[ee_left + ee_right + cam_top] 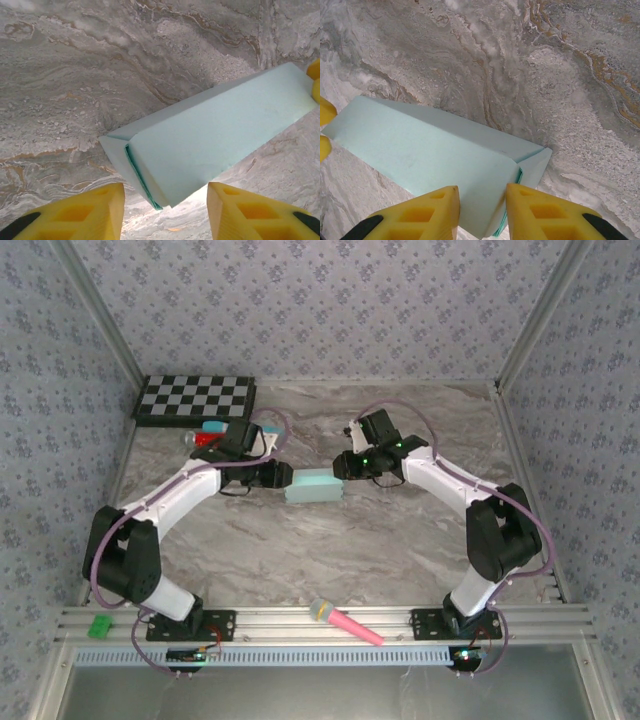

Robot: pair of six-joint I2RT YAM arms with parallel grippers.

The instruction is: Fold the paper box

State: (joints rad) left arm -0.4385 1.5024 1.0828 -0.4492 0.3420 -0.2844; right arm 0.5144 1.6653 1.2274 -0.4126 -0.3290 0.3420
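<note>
The paper box [314, 485] is lying flat on the counter [400, 550], nearer the arm bases than the checkerboard [197, 398] and off to that board's right. Its long body is looking fully formed. The left tool [284, 478] is reaching in at the box end that faces the checkerboard, and the right tool [344, 468] is meeting the opposite end, farther from the checkerboard. They are probably working from both ends so that each is bracing the box against the other's push and it is not sliding over the smooth counter.

The left tool's yellow fingers [95, 210] are standing partly open, straddling the checkerboard-side end with a gap on either side and gripping nothing. That end's flap is sitting slightly ajar, with a darker edge showing along the seam. The right tool's fingers [430, 210] are spread more narrowly at the far end, where a tab is sticking out past the corner. They are not visibly clamping the card. By my judgement the end flaps are being tucked, and both are needing a final press.
</note>
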